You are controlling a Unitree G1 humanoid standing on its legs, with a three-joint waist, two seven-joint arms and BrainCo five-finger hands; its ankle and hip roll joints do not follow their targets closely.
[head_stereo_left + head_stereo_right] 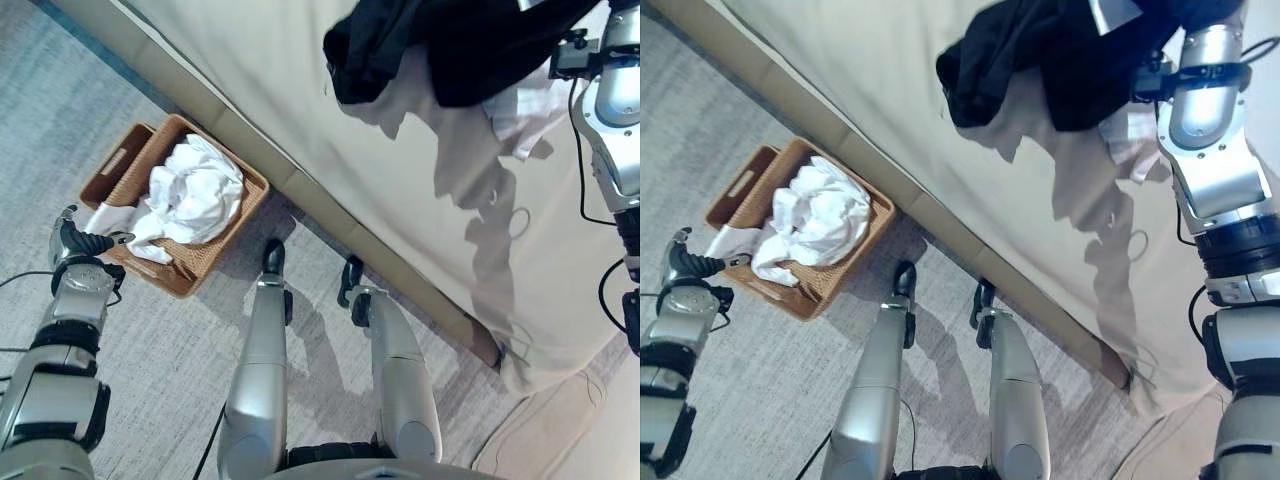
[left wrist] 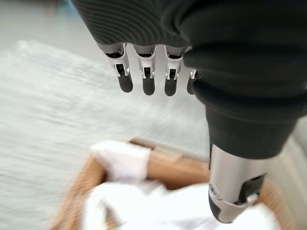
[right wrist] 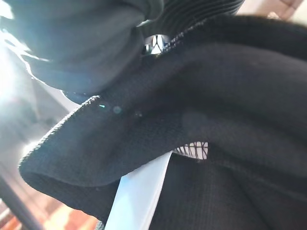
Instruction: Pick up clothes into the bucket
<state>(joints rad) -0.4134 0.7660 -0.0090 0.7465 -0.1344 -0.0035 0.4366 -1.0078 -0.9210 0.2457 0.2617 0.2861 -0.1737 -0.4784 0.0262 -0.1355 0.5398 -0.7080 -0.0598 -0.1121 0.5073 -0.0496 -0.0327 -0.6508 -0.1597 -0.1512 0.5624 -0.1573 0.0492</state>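
The right hand (image 1: 1185, 65) was buried in the black garment (image 1: 450, 45), its fingers nearly closed on it; the cloth hung above the bed (image 1: 300, 90) at two o'clock. The wicker basket (image 1: 225, 235), holding white clothes (image 1: 195, 190), lay close by at nine o'clock. The left hand (image 1: 80, 240) hovered just beside it, fingers (image 2: 146, 79) straight and empty in its wrist view.

Black garment (image 1: 450, 45) hangs aloft; white clothes (image 1: 195, 195) fill wicker basket (image 1: 215, 255)
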